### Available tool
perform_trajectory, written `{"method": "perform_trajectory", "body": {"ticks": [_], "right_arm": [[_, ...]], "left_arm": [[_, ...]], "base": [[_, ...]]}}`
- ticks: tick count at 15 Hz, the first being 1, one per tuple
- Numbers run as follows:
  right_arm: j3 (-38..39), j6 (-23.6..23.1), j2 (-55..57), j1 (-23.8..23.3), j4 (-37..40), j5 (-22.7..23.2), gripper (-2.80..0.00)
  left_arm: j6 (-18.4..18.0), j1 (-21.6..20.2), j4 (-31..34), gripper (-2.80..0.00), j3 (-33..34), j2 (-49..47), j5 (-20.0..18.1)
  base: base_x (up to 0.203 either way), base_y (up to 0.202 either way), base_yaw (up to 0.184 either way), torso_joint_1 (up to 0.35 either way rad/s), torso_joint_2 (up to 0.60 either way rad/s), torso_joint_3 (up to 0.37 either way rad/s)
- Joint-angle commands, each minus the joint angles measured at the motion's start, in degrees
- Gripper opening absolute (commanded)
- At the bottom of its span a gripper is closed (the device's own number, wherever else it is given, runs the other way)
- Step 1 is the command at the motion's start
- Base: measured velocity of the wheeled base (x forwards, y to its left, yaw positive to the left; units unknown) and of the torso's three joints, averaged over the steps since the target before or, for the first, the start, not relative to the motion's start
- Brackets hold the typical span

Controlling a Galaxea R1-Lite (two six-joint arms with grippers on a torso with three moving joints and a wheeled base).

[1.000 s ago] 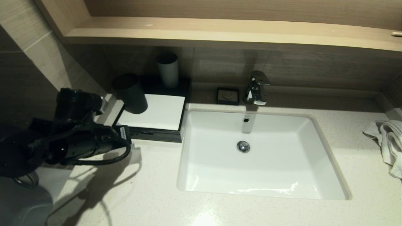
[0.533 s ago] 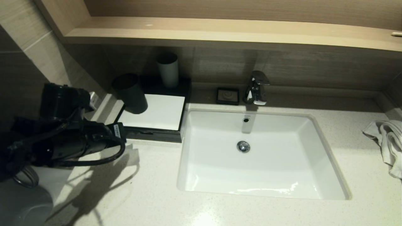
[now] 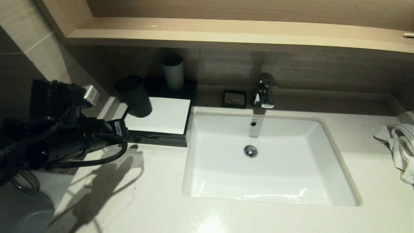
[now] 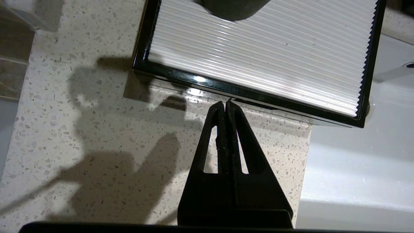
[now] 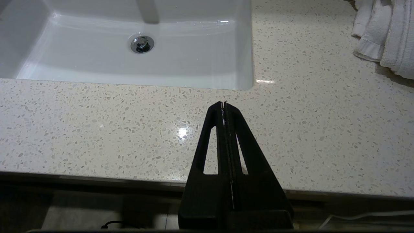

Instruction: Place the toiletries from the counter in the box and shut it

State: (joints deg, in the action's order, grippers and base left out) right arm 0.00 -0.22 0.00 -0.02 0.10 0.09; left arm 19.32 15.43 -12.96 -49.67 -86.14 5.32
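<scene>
From the head we see the box (image 3: pixel 155 121) at the sink's (image 3: pixel 336 161) left rim. Left wrist: our left end effector (image 4: pixel 225 105) — pressed together — above bare counter (image 4: pixel 97 129). Right wrist: right end effector (image 5: pixel 223 105) pressed together over the counter's front edge.

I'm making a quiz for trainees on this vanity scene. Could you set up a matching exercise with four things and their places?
Things:
1. dark cup
2. towel
3. soap dish
4. left gripper

Places:
A. beside the faucet
B. at the counter's right end
C. on the box
D. over the counter, by the box's front edge

Pairs: 1-C, 2-B, 3-A, 4-D
</scene>
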Motion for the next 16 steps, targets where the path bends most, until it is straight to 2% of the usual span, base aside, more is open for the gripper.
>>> {"method": "perform_trajectory", "body": {"ticks": [1,3,7,13,14,15,16], "right_arm": [[0.00,-0.04,0.00,0.02,-0.01,-0.01,-2.80],[0.00,-0.04,0.00,0.02,-0.01,-0.01,-2.80],[0.00,-0.04,0.00,0.02,-0.01,-0.01,-2.80],[0.00,-0.04,0.00,0.02,-0.01,-0.01,-2.80],[0.00,-0.04,0.00,0.02,-0.01,-0.01,-2.80],[0.00,-0.04,0.00,0.02,-0.01,-0.01,-2.80],[0.00,-0.04,0.00,-0.06,-0.01,-0.01,-2.80]], "left_arm": [[0.08,-0.05,-2.56,-2.80,1.34,0.18,0.13],[-0.83,-0.05,-6.82,-2.80,3.43,0.25,0.10],[-5.26,-0.13,-15.36,-2.80,7.53,0.13,0.13],[-7.02,-0.05,-20.42,-2.80,12.68,1.65,0.91],[-7.14,-0.05,-21.46,-1.14,13.31,1.59,0.85],[-7.24,-0.05,-22.35,0.00,13.83,1.55,0.88],[-7.87,-0.05,-23.24,0.00,14.55,1.50,0.92]], "base": [[0.000,0.000,0.000,0.000,0.00,0.000],[0.000,0.000,0.000,0.000,0.00,0.000],[0.000,0.000,0.000,0.000,0.00,0.000],[0.000,0.000,0.000,0.000,0.00,0.000],[0.000,0.000,0.000,0.000,0.00,0.000],[0.000,0.000,0.000,0.000,0.00,0.000],[0.000,0.000,0.000,0.000,0.00,0.000]]}}
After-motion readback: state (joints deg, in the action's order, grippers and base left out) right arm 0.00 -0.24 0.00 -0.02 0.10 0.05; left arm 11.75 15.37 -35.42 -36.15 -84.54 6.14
